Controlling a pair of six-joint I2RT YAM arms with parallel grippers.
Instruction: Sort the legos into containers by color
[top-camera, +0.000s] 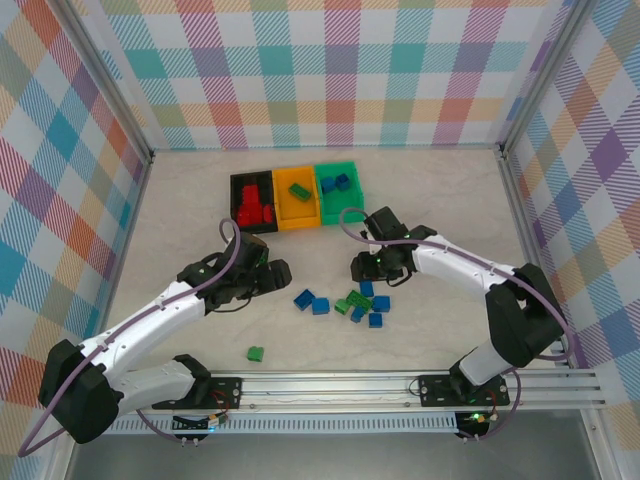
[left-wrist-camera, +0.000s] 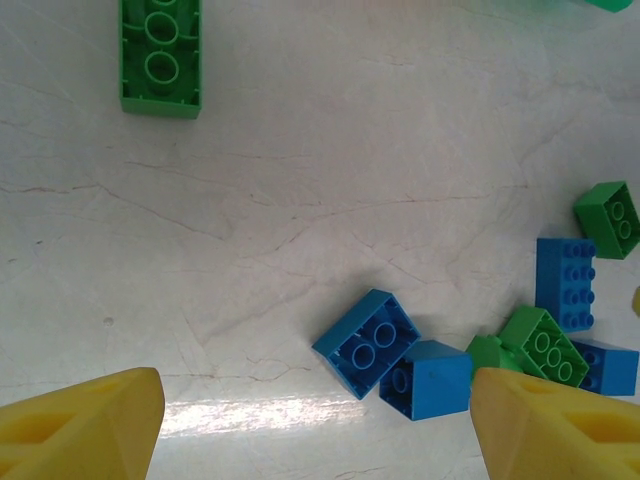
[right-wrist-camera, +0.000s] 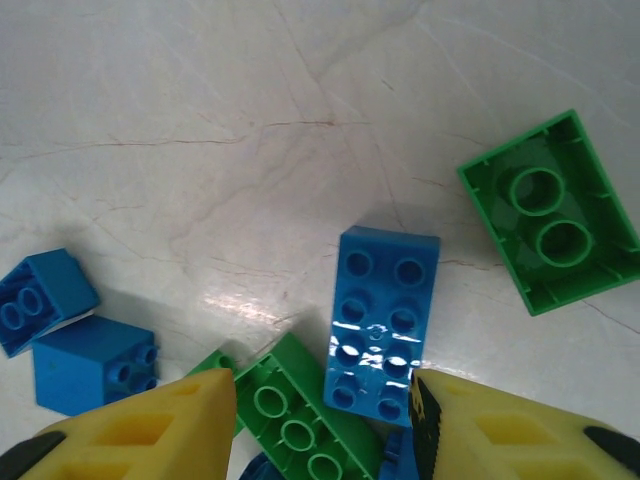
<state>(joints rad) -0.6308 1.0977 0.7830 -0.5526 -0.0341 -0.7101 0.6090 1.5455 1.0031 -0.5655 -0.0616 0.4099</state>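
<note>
**Q:** What does the overhead view give you?

**A:** The setting, largest first. Plaid walls enclose a pale table. At the table's far middle, three containers touch in a row:
- the black container with red legos
- the orange container with one green lego
- the green container with blue legos

Nearer you, the left gripper and right gripper flank a loose cluster of blue and green legos. A lone green lego lies well apart from it, near the arm bases.

**Q:** What do the wrist views add?

**A:** They show how the jaws stand and the stud detail. The left yellow fingers stand wide apart and hold nothing, with two blue bricks on the table between them. The right yellow fingers stand partly apart and are not clamped. The near end of a long blue lego and an upturned green lego lie in their gap.

**Q:** Which way does the long blue lego point?

**A:** It lies flat, studs up. Its long axis runs from between the fingers away from the wrist, slightly tilted. To its right, an upturned green lego lies hollow side up with its long axis on a diagonal.

**Q:** What is the surface like?

**A:** It is glossy cream with thin brown veins, and you can see a glare patch just left of the long blue lego.
</note>
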